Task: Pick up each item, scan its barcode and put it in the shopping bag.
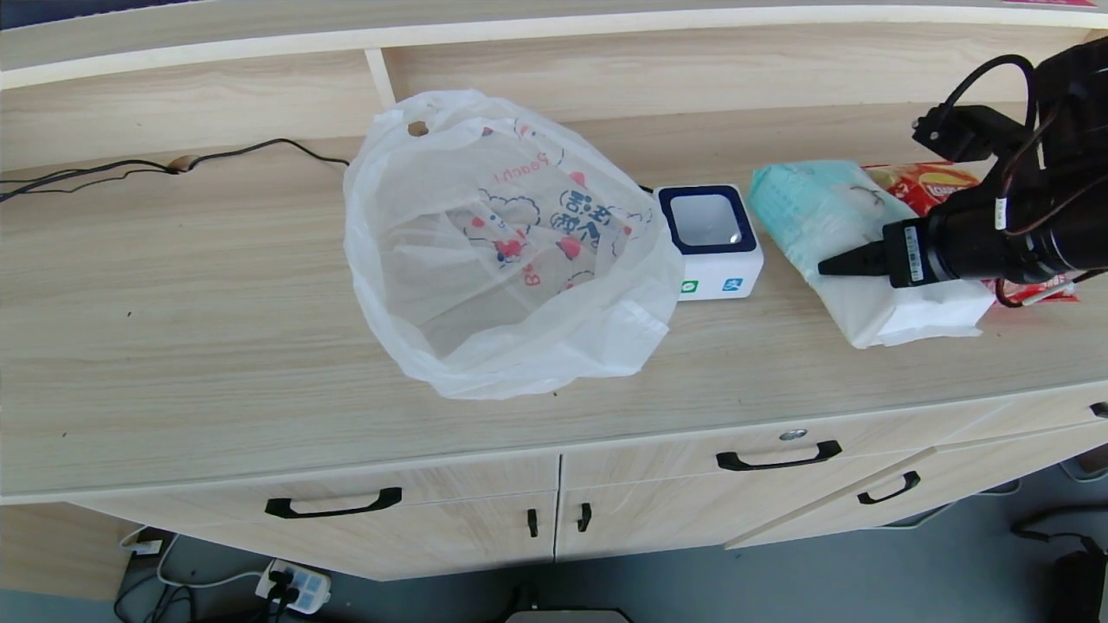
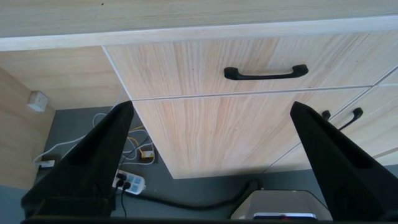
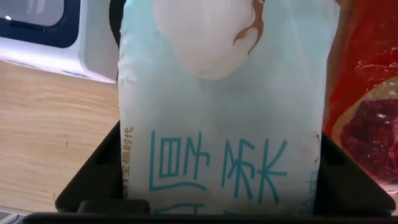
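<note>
Tissue pack [image 1: 822,216]: soft film wrap, pale blue-green and white, lying flat on the tabletop [image 1: 173,346] between the scanner [image 1: 710,242] and a red snack bag [image 1: 930,186]. Probably light, squashy and slippery; best gripped across its narrow width. Right end effector [image 3: 221,130]: closed on the pack, gripping it. Left end effector [image 2: 211,104]: spread wide, empty.

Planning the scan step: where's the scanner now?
In the head view, the scanner sits on the counter right of centre, between the bag and the tissue pack.
</note>
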Motion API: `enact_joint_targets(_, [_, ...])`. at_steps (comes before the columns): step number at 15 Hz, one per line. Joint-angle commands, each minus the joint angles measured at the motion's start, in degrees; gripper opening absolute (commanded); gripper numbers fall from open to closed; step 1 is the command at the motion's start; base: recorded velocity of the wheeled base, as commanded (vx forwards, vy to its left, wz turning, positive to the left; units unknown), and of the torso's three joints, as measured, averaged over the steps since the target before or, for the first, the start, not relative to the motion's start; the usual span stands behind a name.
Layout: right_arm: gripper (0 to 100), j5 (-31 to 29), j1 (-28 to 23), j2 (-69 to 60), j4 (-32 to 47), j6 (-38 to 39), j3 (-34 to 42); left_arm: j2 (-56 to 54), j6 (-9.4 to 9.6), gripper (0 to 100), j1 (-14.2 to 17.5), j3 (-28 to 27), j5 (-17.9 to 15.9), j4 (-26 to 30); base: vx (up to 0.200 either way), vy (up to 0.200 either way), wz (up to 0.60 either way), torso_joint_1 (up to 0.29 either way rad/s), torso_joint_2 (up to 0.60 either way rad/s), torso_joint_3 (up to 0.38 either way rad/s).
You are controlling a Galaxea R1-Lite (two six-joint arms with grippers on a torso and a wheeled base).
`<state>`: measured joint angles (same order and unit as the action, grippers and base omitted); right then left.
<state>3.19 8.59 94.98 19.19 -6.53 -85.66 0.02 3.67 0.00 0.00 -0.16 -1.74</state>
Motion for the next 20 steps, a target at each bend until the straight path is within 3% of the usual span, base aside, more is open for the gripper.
enact_joint_targets(1, [0,0.1,0.0,-2.3,-1.8,1.2,0.8,0.0,0.20,100,0.0,0.0,0.0,0.0,0.000,0.000,0.00,0.000,0.00,0.000])
enact_joint_targets(2, [0,0.1,0.3,-3.4,-1.9,2.8,1.1,0.0,0.02,100,0.0,0.0,0.0,0.0,0.000,0.000,0.00,0.000,0.00,0.000])
enact_joint_targets(4, [0,0.0,5.1,-12.0,-3.3,14.0,7.2,0.0,0.02,100,0.0,0.0,0.0,0.0,0.000,0.000,0.00,0.000,0.00,0.000])
enact_joint_targets(6, [0,-0.4,14.0,-21.0,-13.6,21.9,20.2,0.0,0.02,100,0.0,0.0,0.0,0.1,0.000,0.000,0.00,0.000,0.00,0.000])
enact_joint_targets(7, [0,-0.4,15.8,-22.9,-16.3,23.0,23.8,0.0,0.02,100,-0.1,0.0,0.0,0.1,0.000,0.000,0.00,0.000,0.00,0.000])
enact_joint_targets(9, [0,0.3,22.5,-31.0,-33.7,26.4,44.2,0.0,0.02,100,0.0,0.0,0.0,0.2,0.000,0.000,0.00,0.000,0.00,0.000])
enact_joint_targets(11, [0,2.4,23.9,-32.2,-47.8,29.7,54.6,0.0,0.02,100,0.0,0.0,0.0,0.2,0.000,0.000,0.00,0.000,0.00,0.000])
enact_joint_targets(14, [0,12.6,24.7,-38.4,-49.0,33.6,60.6,0.0,0.02,100,-0.1,0.0,0.0,0.2,0.000,0.000,0.00,0.000,0.00,0.000])
enact_joint_targets(15, [0,14.9,27.8,-41.1,-49.2,37.9,61.3,0.0,-0.33,100,0.0,0.0,0.0,0.2,0.000,0.000,0.00,0.000,0.00,0.000])
enact_joint_targets(17, [0,15.3,30.9,-43.5,-50.9,51.5,61.0,0.0,-0.07,100,-0.1,0.0,0.0,0.2,0.000,0.000,0.00,0.000,0.00,0.000])
enact_joint_targets(20, [0,15.5,32.2,-43.8,-58.4,61.6,64.4,0.0,-0.33,100,-0.1,0.0,0.0,0.4,0.000,0.000,0.00,0.000,0.00,0.000])
